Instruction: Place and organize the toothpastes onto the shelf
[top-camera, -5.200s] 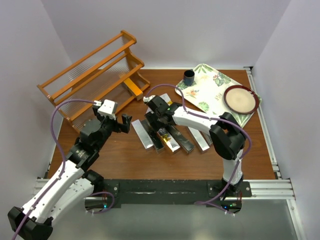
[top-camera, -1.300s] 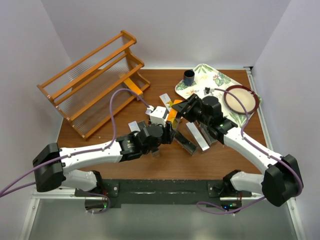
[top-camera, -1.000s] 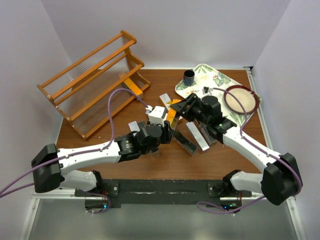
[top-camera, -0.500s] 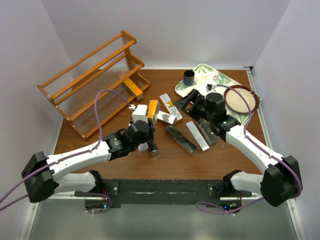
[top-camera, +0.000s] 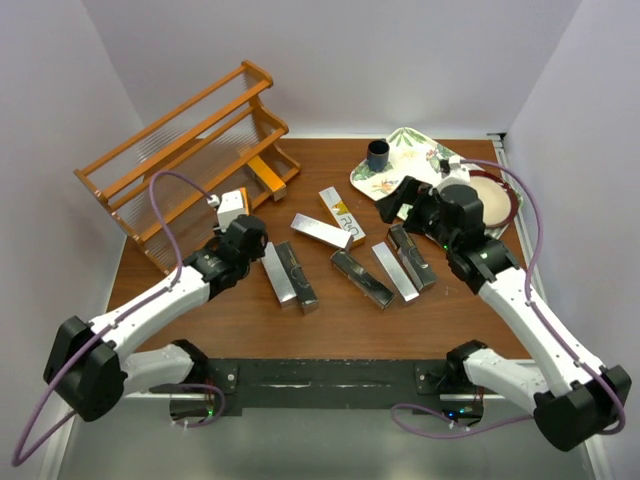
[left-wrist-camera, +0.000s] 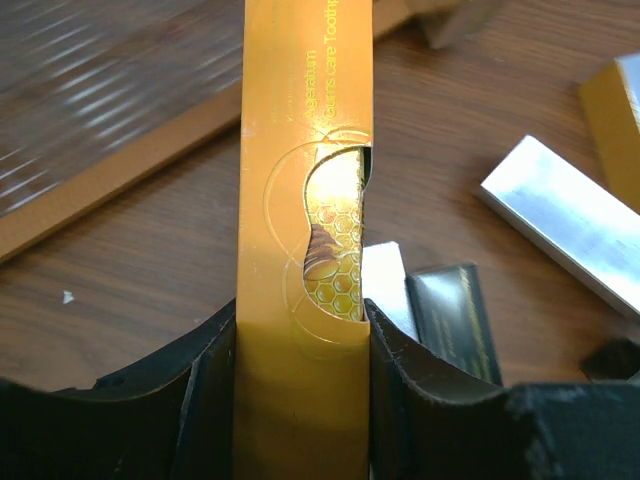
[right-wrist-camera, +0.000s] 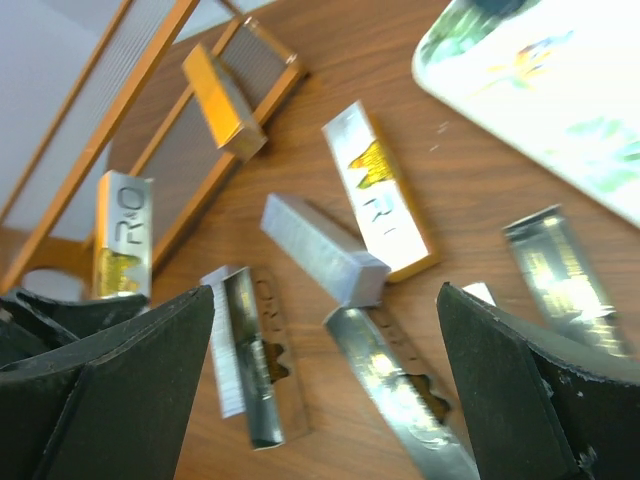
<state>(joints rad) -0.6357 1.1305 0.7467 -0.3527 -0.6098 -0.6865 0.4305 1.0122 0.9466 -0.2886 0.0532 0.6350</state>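
Note:
My left gripper is shut on an orange-gold toothpaste, which it holds above the table just in front of the shelf. From above, that left gripper hides most of the carton. A second orange toothpaste lies on the shelf's lowest tier. Several silver, dark and gold toothpastes lie loose mid-table, among them a silver one and a white-gold one. My right gripper hangs open over their right side with nothing between its fingers.
A floral tray sits at the back right with a small dark cup and a red-rimmed plate on it. White walls close in on three sides. The shelf stands at an angle at the back left.
The right gripper opened, let go of the orange carton and drew back to the right. The left arm carried that carton from the table's middle leftward to the shelf.

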